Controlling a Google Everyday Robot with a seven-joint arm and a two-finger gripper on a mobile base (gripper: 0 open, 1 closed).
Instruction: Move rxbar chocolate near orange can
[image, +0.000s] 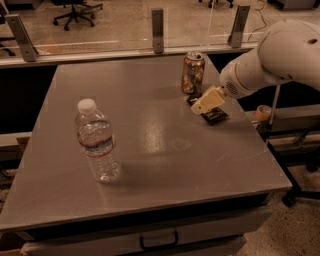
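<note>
The orange can (192, 73) stands upright at the far right of the grey table (150, 150). The rxbar chocolate (215, 116), a small black wrapper bar, lies flat on the table just right of and in front of the can, a short gap away. My gripper (204, 102), cream-coloured on a white arm, hangs low just in front of the can, above the bar. I cannot tell whether it touches the bar.
A clear plastic water bottle (96, 141) with a white cap stands at the table's left front. A glass barrier with metal posts (157, 30) runs behind the table. A roll of tape (263, 112) sits on a ledge to the right.
</note>
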